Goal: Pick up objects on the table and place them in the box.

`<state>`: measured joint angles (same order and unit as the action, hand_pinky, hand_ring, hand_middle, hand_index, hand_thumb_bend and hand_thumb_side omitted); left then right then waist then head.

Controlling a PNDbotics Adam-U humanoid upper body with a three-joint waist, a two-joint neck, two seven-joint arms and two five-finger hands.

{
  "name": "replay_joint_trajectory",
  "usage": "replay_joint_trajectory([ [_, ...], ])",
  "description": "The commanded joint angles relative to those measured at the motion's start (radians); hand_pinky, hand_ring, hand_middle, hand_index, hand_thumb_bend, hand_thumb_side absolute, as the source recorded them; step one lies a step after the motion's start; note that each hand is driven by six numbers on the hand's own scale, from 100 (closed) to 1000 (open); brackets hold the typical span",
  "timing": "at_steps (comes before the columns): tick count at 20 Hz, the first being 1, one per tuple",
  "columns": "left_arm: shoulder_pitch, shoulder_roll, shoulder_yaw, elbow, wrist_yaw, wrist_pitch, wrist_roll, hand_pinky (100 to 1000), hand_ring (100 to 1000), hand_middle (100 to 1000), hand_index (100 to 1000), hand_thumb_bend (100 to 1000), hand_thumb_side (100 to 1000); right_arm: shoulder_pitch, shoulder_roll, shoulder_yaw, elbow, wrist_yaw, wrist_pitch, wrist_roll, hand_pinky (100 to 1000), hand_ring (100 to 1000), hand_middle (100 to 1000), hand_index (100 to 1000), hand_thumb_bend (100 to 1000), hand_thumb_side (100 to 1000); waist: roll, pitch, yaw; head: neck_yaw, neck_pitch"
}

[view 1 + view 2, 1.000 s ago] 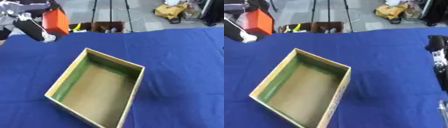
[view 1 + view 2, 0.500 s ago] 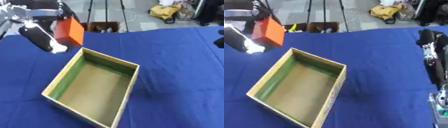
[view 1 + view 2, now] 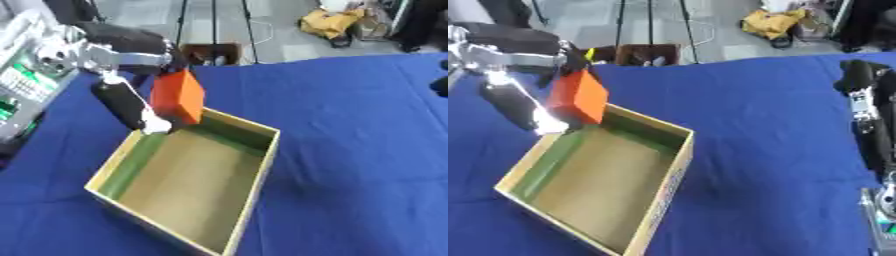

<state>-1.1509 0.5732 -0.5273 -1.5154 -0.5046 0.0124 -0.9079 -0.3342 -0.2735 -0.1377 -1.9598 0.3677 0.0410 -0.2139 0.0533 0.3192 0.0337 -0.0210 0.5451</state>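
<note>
One orange rectangular block is now over the far-left corner of the open cardboard box with green inner walls, having come in from the tabletop's far-left edge. Left hand fingers curled round it; release looks next. Right hand idle at right edge, fingers unclear.

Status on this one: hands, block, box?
Left hand holds orange block above box's far corner. Right hand visible at right edge. Box empty, nothing in the way.
</note>
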Motion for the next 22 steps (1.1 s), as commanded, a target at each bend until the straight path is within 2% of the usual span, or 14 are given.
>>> replay_joint_trajectory([
  [1,-0.036,-0.029,-0.016,0.058,-0.020,-0.023,0.001,409,531,510,482,100,407,-0.012,-0.006,0.003,-0.020,-0.013,-0.003,0.005,679,632,519,734,502,1000,0.000,-0.022,-0.003,0.005,0.008],
  [7,-0.050,-0.111,-0.061,0.188,-0.100,-0.081,0.001,419,539,520,488,100,416,-0.015,-0.003,0.006,-0.022,-0.018,-0.004,0.008,680,632,519,734,502,1000,0.005,-0.020,-0.011,0.011,0.008],
  [10,-0.052,-0.124,-0.060,0.223,-0.126,-0.112,0.001,419,539,520,488,100,416,-0.015,-0.003,0.006,-0.022,-0.019,-0.004,0.008,680,632,519,734,502,1000,0.005,-0.019,-0.012,0.011,0.008],
  [14,-0.049,-0.152,-0.071,0.271,-0.138,-0.117,0.001,441,562,525,509,100,443,-0.017,-0.001,0.006,-0.022,-0.020,-0.003,0.008,683,634,520,736,501,1000,0.011,-0.015,-0.016,0.015,0.015],
  [22,-0.060,-0.221,-0.042,0.439,-0.167,-0.156,0.001,474,600,555,541,100,460,-0.020,0.003,0.004,-0.023,-0.024,-0.002,0.009,685,635,520,737,502,1000,0.013,-0.009,-0.025,0.030,0.027],
])
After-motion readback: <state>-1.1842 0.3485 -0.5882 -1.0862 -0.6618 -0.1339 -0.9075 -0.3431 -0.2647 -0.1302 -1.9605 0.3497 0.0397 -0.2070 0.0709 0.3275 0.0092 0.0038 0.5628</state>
